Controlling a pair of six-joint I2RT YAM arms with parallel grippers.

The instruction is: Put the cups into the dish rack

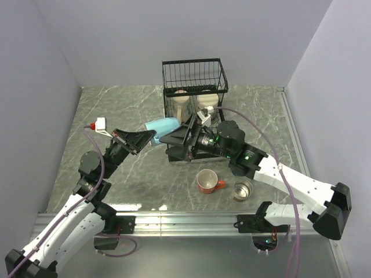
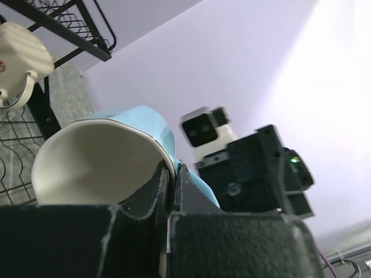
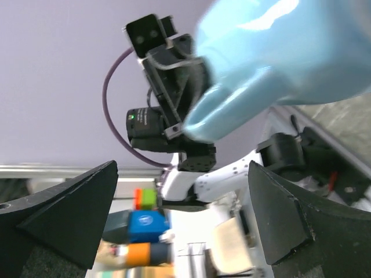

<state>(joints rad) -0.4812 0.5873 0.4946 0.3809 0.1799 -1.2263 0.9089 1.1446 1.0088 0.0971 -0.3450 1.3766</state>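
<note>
My left gripper (image 1: 149,138) is shut on the rim of the light blue cup (image 1: 163,125), held tilted above the table just left of the black wire dish rack (image 1: 194,74). In the left wrist view the fingers (image 2: 191,191) pinch the cup's wall (image 2: 98,162), which is white inside. My right gripper (image 1: 173,141) is open beside the cup; in the right wrist view the cup (image 3: 284,58) hangs above its spread jaws (image 3: 182,214). Two cream mugs (image 1: 181,102) (image 1: 207,101) sit in the rack. The orange cup (image 1: 207,180) and small steel cup (image 1: 243,189) stand on the table. The dark blue cup is hidden.
The rack's low tray (image 1: 174,155) lies under my right arm. A cream mug (image 2: 17,55) and rack wires (image 2: 69,29) show in the left wrist view. Grey walls close in the marble table (image 1: 133,179) at left, back and right.
</note>
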